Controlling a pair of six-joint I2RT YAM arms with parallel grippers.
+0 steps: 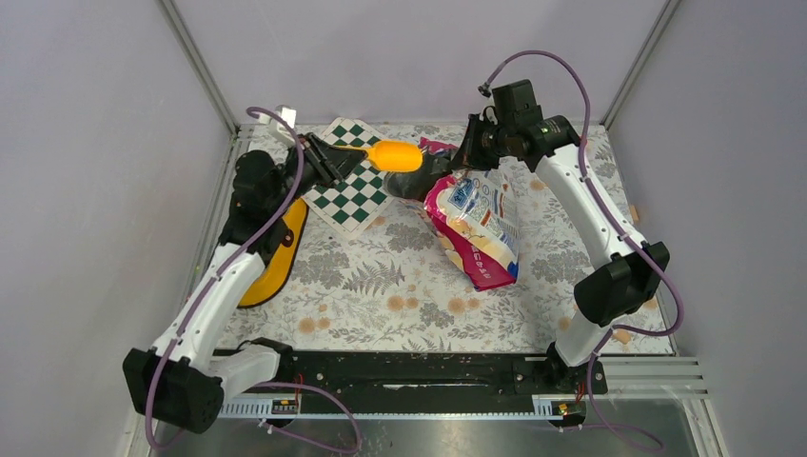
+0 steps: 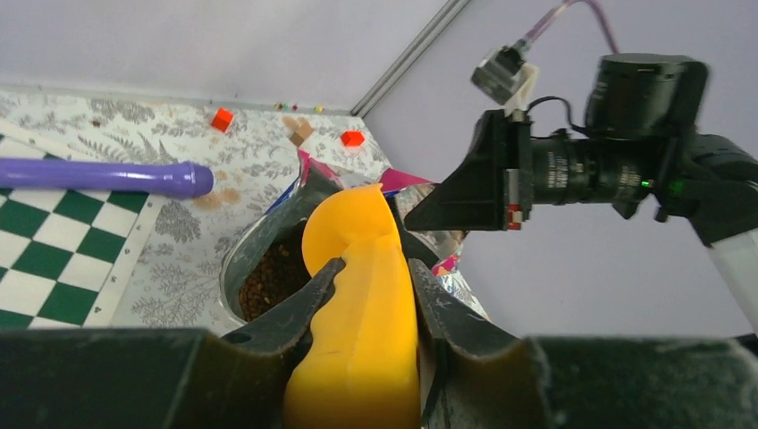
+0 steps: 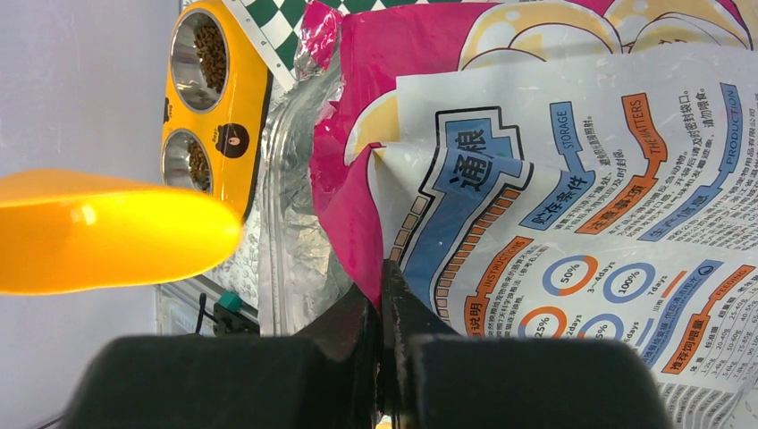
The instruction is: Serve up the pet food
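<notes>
The pink-and-blue pet food bag lies at the table's middle right, its open mouth toward the back. My right gripper is shut on the bag's top edge and holds the mouth open. Dark-brown kibble shows inside the silver-lined opening. My left gripper is shut on the handle of the orange scoop. The scoop's bowl hangs just above the bag's mouth; it also shows in the right wrist view. The yellow double-bowl feeder holds some kibble in both bowls.
A green-and-white checkered mat lies at the back left, under the left arm. The yellow feeder sits at the left beside it. A purple cable crosses the mat. Small red and brown blocks lie near the back wall.
</notes>
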